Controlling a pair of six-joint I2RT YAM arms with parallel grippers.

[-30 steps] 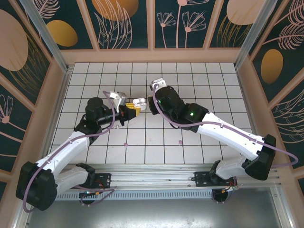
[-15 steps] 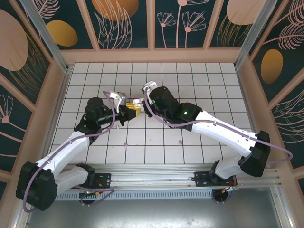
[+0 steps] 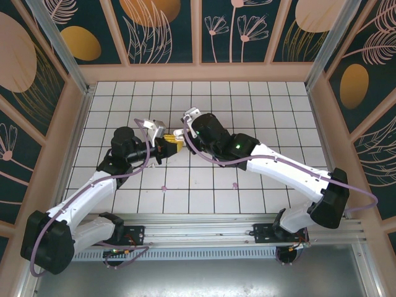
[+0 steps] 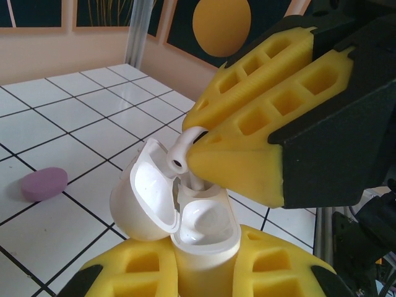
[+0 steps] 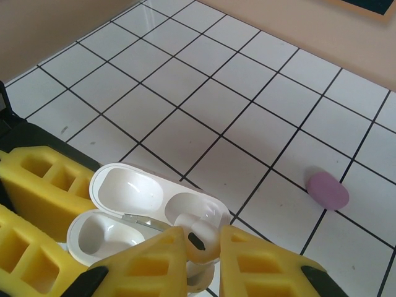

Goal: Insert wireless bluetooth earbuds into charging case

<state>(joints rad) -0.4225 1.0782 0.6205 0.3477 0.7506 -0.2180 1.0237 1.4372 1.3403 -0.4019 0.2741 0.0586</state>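
Note:
A white charging case (image 4: 207, 238) with its lid (image 4: 142, 198) swung open stands upright, and my left gripper (image 4: 207, 269) is shut on its body. My right gripper (image 5: 204, 250) is shut on a white earbud (image 5: 201, 238). In the left wrist view the right gripper's yellow fingers (image 4: 260, 142) hold the earbud (image 4: 180, 150) right over the case, its stem reaching down into the far well. The near well is bare. From above, both grippers meet at the case (image 3: 179, 133), the left gripper (image 3: 169, 146) below-left and the right gripper (image 3: 184, 132) above-right.
A small purple oval (image 5: 328, 190) lies flat on the white tiled table (image 5: 204, 105), apart from the case. Two small purple spots (image 3: 163, 187) (image 3: 234, 184) show on the tiles nearer the arm bases. Wooden walls (image 3: 198, 73) ring the table.
My right arm has moved left with the earbud, bringing it onto the open case. The left arm and the case have stayed still.

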